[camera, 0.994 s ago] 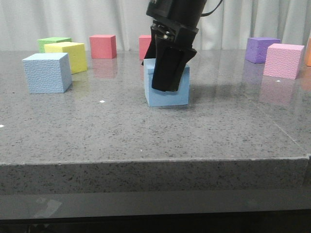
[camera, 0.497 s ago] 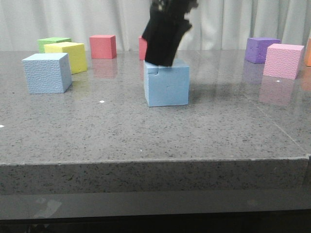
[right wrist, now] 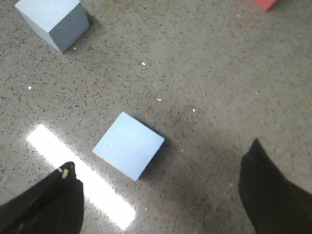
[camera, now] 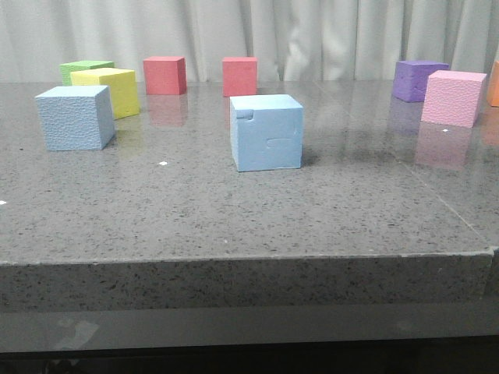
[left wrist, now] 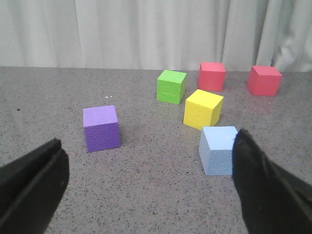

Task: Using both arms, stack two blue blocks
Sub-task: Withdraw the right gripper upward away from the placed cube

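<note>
One blue block (camera: 267, 132) sits alone on the table's middle, with dents on its front face. The second blue block (camera: 75, 117) sits at the left. No gripper shows in the front view. In the right wrist view my right gripper (right wrist: 161, 195) is open and empty, high above the middle blue block (right wrist: 128, 145); the other blue block (right wrist: 54, 20) is farther off. In the left wrist view my left gripper (left wrist: 148, 187) is open and empty above bare table, with a blue block (left wrist: 219, 149) just beside one finger (left wrist: 265, 187).
Yellow (camera: 109, 90), green (camera: 84, 68), two red (camera: 164, 74) (camera: 239, 75), purple (camera: 420, 79) and pink (camera: 452, 97) cubes stand along the back of the grey table (camera: 234, 210). A second purple cube (left wrist: 101, 128) shows in the left wrist view.
The right gripper, which was round the middle blue block, has let it go, risen and left the front view. The block stays on the table.
</note>
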Controlling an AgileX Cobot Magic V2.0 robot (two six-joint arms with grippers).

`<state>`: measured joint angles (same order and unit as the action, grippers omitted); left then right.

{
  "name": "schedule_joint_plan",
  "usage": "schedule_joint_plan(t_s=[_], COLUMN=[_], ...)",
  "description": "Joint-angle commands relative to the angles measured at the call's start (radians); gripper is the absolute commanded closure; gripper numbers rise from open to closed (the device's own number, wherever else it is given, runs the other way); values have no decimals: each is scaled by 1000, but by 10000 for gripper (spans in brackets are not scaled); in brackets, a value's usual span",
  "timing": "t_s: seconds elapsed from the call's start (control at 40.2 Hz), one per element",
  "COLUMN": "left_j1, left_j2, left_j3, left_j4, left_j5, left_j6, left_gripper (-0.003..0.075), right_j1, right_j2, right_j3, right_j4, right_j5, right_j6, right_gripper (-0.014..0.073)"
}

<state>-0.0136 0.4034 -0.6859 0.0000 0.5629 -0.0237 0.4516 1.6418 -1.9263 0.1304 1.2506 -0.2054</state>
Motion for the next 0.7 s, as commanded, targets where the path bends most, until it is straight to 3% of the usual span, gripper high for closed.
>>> schedule_joint_plan(t_s=[0.0,0.348,0.671], left_j1=[-3,-3,-3], left_j2=[16,16,16], left_j3=[-34,-34,-34], left_j4=[-6,-6,-6], left_j5=[-80,-80,-80], left_j6=[-6,-6,-6], left_gripper=[62,62,62], right_j1=[-23,-123,-127], right_j2=[-140,-536,-842], right_j3=[97,641,908], right_j4=[10,75,78], right_j5=[0,-345,-427], right_j6=[41,41,41], right_gripper=[-52,-52,-52])
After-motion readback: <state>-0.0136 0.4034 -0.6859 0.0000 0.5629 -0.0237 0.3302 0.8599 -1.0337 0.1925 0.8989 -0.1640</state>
